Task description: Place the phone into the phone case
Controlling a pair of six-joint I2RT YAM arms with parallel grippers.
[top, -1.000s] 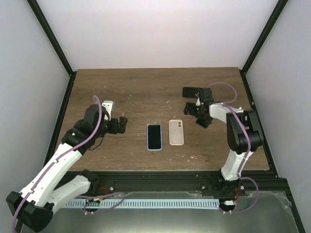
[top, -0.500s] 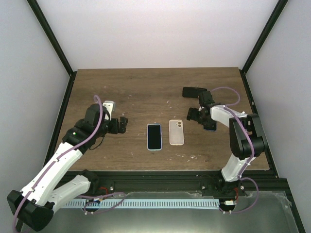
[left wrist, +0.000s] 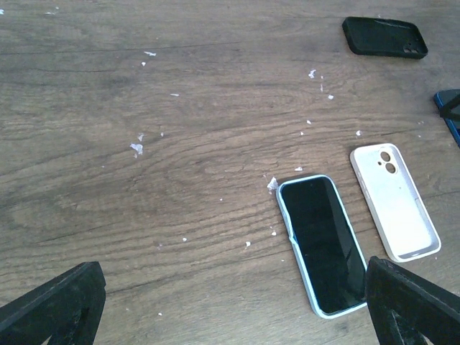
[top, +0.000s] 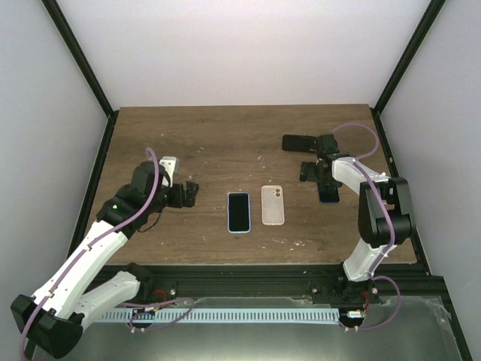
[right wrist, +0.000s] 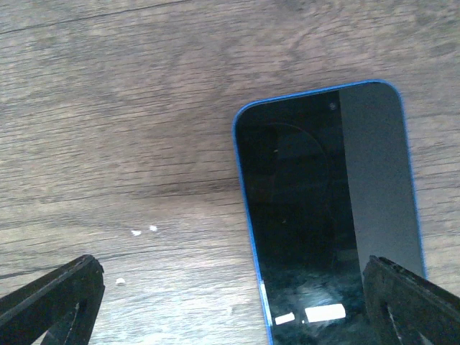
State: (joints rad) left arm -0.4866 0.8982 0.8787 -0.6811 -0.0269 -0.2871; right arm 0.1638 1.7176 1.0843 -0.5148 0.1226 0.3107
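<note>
A dark-screened phone [right wrist: 327, 215] with a bright blue rim lies flat on the wooden table [top: 218, 150], at the right [top: 328, 194]. My right gripper [top: 319, 177] hovers low over it, open, its fingertips [right wrist: 50, 302] wide apart with nothing between them [right wrist: 230, 309]. An empty black phone case [top: 299, 141] lies further back [left wrist: 384, 36]. My left gripper [top: 184, 194] is open and empty [left wrist: 230, 309] left of centre, apart from everything.
A phone in a light blue case [top: 238, 211] and an empty white phone case lying open side up [top: 272, 204] lie side by side at mid-table [left wrist: 323, 244], [left wrist: 394, 201]. Small white flecks dot the wood. Black frame posts rise at the back corners.
My right gripper has swung to the right and opened fully; the blue-rimmed phone now lies flat on the table beneath it. The left arm has not moved.
</note>
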